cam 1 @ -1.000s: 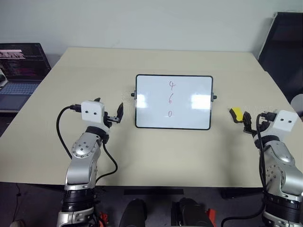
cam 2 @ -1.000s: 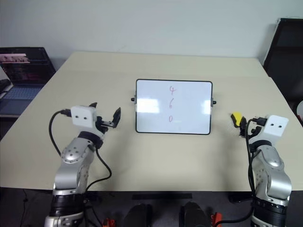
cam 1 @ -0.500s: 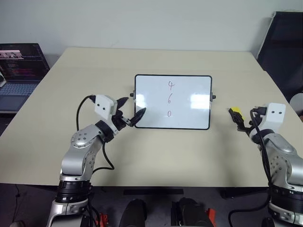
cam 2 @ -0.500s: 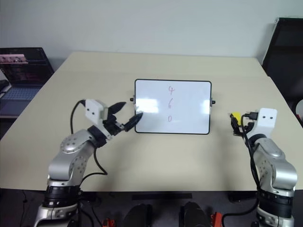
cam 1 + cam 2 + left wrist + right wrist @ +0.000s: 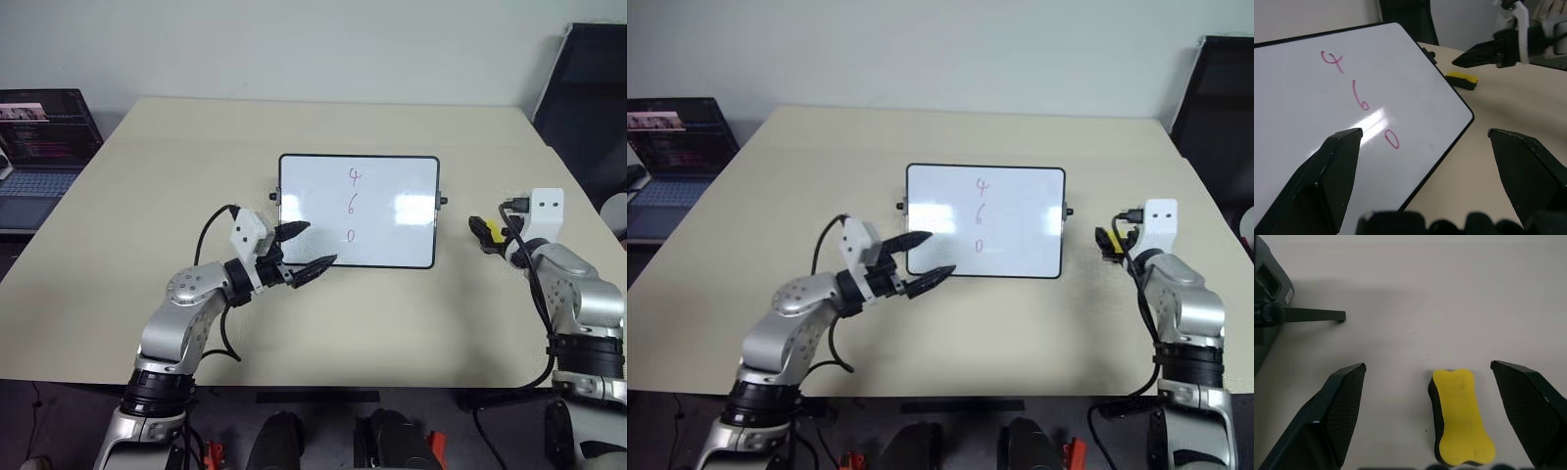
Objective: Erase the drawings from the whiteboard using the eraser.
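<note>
Eraser (image 5: 1459,416) lies loose on the table (image 5: 392,323), between your right gripper's (image 5: 1427,382) wide-apart fingers.

You have it off-centre, nearer one finger, so closing now may nudge or twist it instead of pinching it squarely. Your left gripper (image 5: 307,247) hangs spread over the whiteboard's (image 5: 392,211) near left corner; whether it touches is hard to judge. Press there carelessly and the board could slide or tip on its side knobs. The drawings (image 5: 353,206), a column in the board's middle, are untouched.
</note>
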You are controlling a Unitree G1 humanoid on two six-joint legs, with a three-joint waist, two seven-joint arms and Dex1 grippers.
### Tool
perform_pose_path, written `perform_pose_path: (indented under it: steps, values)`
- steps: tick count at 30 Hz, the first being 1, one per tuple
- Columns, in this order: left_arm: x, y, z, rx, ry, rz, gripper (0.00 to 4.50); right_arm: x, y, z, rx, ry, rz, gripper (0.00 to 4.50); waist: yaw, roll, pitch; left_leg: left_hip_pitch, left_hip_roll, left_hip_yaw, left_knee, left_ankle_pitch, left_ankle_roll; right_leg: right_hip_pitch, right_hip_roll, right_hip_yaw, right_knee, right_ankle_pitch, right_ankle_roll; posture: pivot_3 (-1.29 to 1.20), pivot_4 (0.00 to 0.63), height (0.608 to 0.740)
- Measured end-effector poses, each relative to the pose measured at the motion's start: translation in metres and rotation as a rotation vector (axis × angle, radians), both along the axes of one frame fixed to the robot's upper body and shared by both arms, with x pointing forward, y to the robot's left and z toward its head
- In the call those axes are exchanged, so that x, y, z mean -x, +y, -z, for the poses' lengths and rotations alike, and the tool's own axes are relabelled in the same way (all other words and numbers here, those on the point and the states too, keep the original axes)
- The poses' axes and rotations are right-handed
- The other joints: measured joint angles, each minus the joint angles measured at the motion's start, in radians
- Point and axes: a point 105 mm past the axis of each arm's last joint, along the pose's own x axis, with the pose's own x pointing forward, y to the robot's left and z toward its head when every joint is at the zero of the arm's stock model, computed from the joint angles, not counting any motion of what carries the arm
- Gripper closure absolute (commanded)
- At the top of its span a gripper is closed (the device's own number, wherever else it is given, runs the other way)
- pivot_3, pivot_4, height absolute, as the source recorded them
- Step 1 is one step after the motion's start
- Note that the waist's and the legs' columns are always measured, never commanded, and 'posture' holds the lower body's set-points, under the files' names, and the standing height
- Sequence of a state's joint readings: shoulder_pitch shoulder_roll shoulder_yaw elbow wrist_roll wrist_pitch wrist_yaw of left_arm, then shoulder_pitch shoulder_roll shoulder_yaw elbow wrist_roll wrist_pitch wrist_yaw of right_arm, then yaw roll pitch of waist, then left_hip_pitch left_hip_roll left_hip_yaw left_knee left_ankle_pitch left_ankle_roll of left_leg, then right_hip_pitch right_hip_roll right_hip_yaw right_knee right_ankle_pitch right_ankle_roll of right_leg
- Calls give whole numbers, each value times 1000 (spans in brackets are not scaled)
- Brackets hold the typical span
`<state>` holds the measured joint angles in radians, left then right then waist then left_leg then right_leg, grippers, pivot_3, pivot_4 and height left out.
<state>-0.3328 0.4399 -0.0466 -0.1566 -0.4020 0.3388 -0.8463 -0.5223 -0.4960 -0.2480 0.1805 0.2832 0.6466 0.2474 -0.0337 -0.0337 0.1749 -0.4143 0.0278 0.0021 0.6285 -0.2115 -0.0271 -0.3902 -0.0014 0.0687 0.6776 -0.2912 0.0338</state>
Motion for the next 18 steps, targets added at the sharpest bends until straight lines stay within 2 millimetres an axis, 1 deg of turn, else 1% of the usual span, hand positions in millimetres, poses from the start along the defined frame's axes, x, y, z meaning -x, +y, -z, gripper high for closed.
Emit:
perform_pose_path:
  steps: [3, 6, 10, 14, 18]
  values:
    - [5, -6, 1, 1, 8, 56, 0, -4, -4, 10, 17, 27, 4, 35, 0, 0, 0, 0, 0, 0, 0, 0, 0, 0, 0, 0, 0, 0, 0, 0, 150, 740]
    - [8, -14, -3, 7, 3, 113, 0, -7, -6, 14, 16, 36, 7, 35, 0, 0, 0, 0, 0, 0, 0, 0, 0, 0, 0, 0, 0, 0, 0, 0, 150, 740]
    - [11, -25, -7, 9, -10, 174, 0, -10, -7, 11, 23, 28, 5, 35, -1, 0, 0, 0, 0, 0, 0, 0, 0, 0, 0, 0, 0, 0, 0, 0, 150, 740]
    - [16, -41, -14, 20, -27, 257, 0, -14, -8, 11, 20, 39, 15, 35, 0, 0, 0, 0, 0, 0, 0, 0, 0, 0, 0, 0, 0, 0, 0, 0, 150, 740]
    - [17, -46, -16, 16, -36, 290, 0, -19, -11, 7, -7, 38, 32, 35, -2, 0, 0, 0, 0, 0, 0, 0, 0, 0, 0, 0, 0, 0, 0, 0, 150, 740]
